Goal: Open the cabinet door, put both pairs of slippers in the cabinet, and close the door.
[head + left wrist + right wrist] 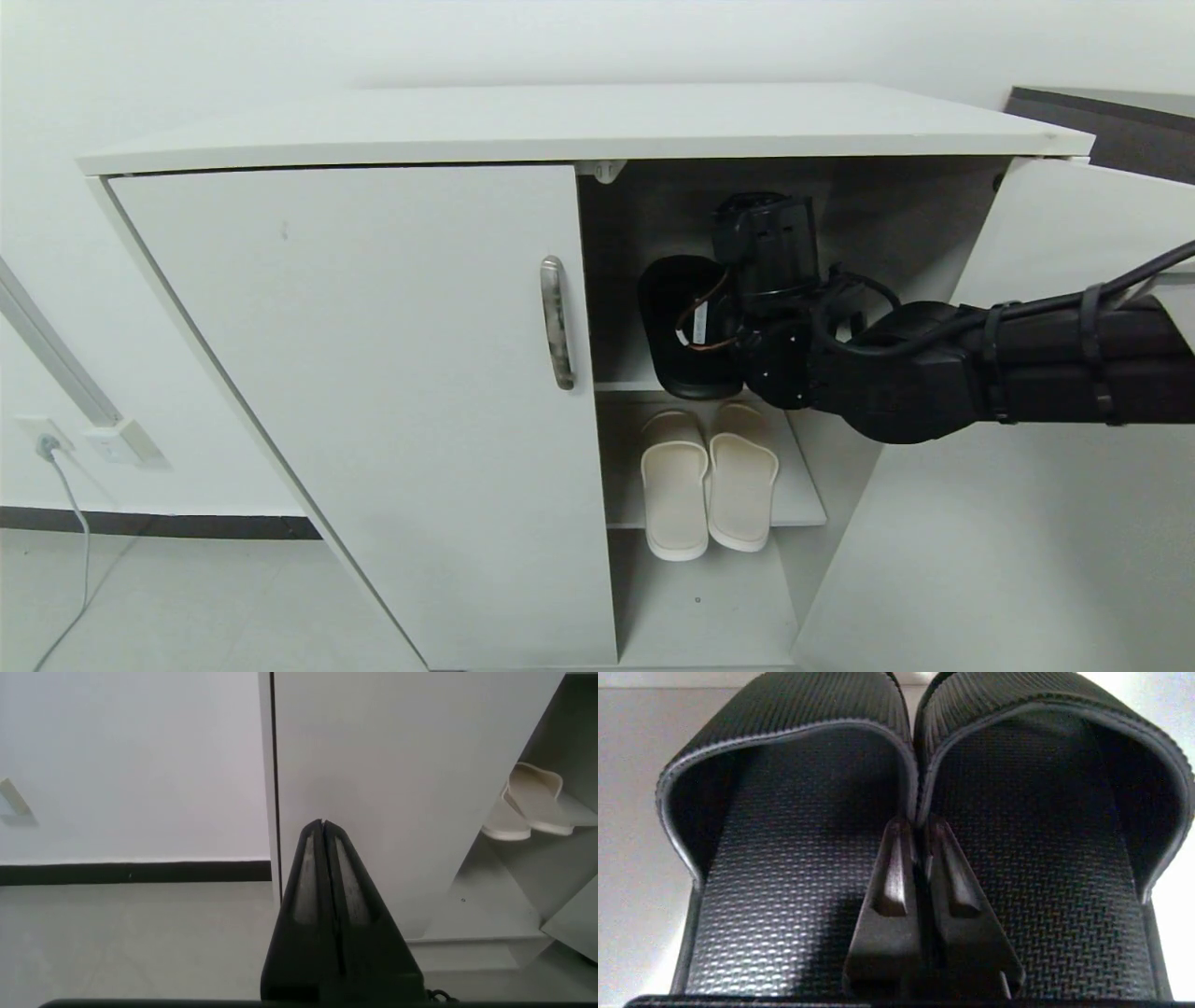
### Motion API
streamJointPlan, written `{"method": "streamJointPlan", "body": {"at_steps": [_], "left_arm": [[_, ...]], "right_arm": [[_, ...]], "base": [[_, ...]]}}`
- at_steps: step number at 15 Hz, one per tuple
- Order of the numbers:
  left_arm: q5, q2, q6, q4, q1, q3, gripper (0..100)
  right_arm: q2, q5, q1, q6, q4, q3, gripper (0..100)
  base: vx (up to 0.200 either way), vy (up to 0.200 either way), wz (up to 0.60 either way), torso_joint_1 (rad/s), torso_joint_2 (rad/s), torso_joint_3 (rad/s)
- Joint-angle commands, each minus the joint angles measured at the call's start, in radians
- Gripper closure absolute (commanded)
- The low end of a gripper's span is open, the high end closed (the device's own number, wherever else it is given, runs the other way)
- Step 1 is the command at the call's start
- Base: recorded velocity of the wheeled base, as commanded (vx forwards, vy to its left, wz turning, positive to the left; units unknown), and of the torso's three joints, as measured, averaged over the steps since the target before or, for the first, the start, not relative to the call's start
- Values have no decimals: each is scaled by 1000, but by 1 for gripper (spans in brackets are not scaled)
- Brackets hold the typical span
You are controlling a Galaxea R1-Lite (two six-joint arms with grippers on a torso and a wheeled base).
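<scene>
The white cabinet [579, 121] stands with its left door [373, 373] closed and its right door [1055, 233] swung open. A pair of white slippers [709, 481] lies side by side on the middle shelf [803, 504], toes inward; the white slippers [531, 803] also appear in the left wrist view. My right gripper [918, 826] is inside the upper compartment, shut on the touching inner edges of a pair of black slippers [794, 887]. In the head view the black slippers [677, 327] hang just above the upper shelf. My left gripper [320, 826] is shut and holds nothing, low in front of the closed door.
A metal handle [556, 322] runs down the left door's inner edge. A wall outlet [42, 443] with a cable sits low at the left, above a dark skirting board [159, 523]. A dark surface [1120, 121] lies behind the cabinet at the right. The bottom compartment [700, 607] holds nothing.
</scene>
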Motion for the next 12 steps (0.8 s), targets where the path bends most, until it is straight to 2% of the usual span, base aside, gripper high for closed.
{"method": "streamJointPlan", "body": {"at_steps": [1, 9, 10, 12], "left_arm": [[0, 1, 0, 0, 0, 0, 100], [0, 1, 0, 0, 0, 0, 100], [0, 1, 1, 0, 0, 0, 100], [0, 1, 0, 0, 0, 0, 100]], "right_arm": [[19, 0, -5, 0, 0, -11, 100], [23, 19, -17, 4, -2, -6, 100], [21, 19, -17, 4, 0, -3, 0], [18, 19, -16, 4, 1, 9, 0]], "base": [[0, 0, 0, 0, 0, 0], [0, 0, 0, 0, 0, 0], [0, 0, 0, 0, 0, 0], [0, 0, 0, 0, 0, 0]]}}
